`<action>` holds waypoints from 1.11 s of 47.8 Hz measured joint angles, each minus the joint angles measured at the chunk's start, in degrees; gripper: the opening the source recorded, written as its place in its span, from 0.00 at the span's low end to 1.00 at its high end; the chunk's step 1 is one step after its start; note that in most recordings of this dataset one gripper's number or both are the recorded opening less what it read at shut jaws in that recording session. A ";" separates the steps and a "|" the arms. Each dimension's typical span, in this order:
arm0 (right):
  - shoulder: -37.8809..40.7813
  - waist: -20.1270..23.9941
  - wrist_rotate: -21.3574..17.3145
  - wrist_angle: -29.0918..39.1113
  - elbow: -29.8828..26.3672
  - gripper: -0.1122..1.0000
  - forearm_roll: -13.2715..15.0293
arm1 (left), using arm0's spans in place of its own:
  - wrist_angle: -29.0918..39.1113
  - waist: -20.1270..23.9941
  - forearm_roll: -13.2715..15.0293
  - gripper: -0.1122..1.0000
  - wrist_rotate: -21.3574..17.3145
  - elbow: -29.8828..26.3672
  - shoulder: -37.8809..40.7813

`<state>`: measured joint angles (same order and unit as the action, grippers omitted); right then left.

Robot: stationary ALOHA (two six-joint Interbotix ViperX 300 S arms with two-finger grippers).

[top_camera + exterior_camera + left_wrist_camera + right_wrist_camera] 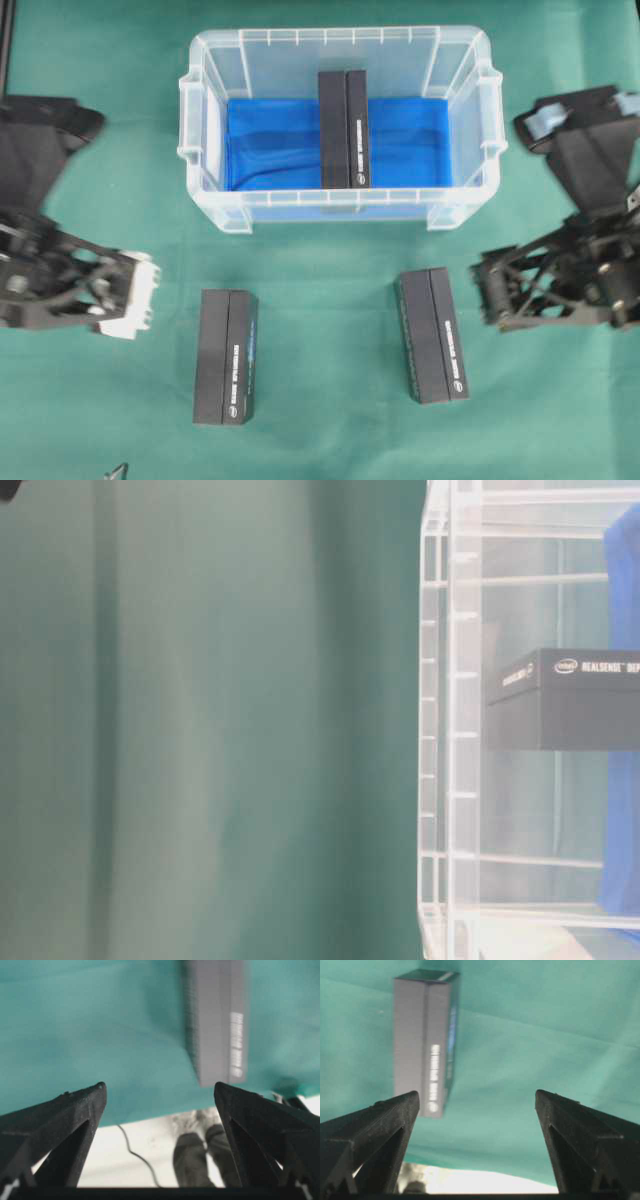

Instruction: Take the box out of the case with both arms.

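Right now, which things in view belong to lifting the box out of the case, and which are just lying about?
Belongs to the job:
- case
- box in the case
- left pincer, open
- right pincer, open

Just lying about:
- left box on the cloth
- right box on the cloth

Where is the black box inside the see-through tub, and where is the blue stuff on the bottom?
black box [344, 128], overhead view, middle of its top face.
blue liner [275, 145], overhead view, bare part at left.

Box [565, 700] in the case [450, 730], right of the table-level frame: side panel printed "intel REALSENSE", continuing out of frame. White lettering on the other boxes is illegible.
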<state>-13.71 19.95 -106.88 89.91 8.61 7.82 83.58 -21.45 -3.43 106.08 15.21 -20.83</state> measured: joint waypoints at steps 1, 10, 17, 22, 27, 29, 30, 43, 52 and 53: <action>-0.44 0.00 -0.09 0.00 0.44 0.92 0.00 | 0.09 -0.18 0.00 0.90 0.44 0.62 -0.79; -5.36 0.00 -0.09 0.09 4.75 0.92 -0.35 | 0.62 -2.11 0.00 0.90 3.43 5.71 -7.12; -8.09 0.00 -0.97 0.18 6.94 0.92 -0.44 | 1.58 -2.99 0.09 0.90 4.57 7.03 -9.05; -9.76 0.00 -1.93 0.44 8.70 0.92 -0.44 | 2.11 -3.25 0.09 0.90 4.57 7.12 -9.32; -10.63 0.09 -3.08 0.44 9.76 0.92 -0.53 | 2.11 -3.25 0.00 0.90 4.66 7.12 -9.05; -10.72 0.18 -3.16 0.35 10.02 0.92 -0.53 | 2.11 -3.25 0.00 0.90 4.57 7.12 -8.88; -10.72 0.18 -3.25 0.35 10.02 0.92 -0.53 | 2.11 -3.25 0.00 0.90 4.57 7.12 -8.70; -10.72 0.18 -3.25 0.35 10.11 0.92 -0.62 | 2.02 -3.34 0.00 0.90 4.57 6.33 -6.86; -10.72 0.18 -3.16 0.35 10.11 0.92 -0.62 | 2.02 -3.34 0.00 0.90 4.66 5.89 -6.42; -10.72 0.18 -3.25 0.35 10.11 0.92 -0.62 | 2.02 -3.25 0.00 0.90 4.66 5.98 -6.42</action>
<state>-24.43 20.13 -110.13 90.26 18.72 7.21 85.61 -24.70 -3.43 110.74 21.18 -27.25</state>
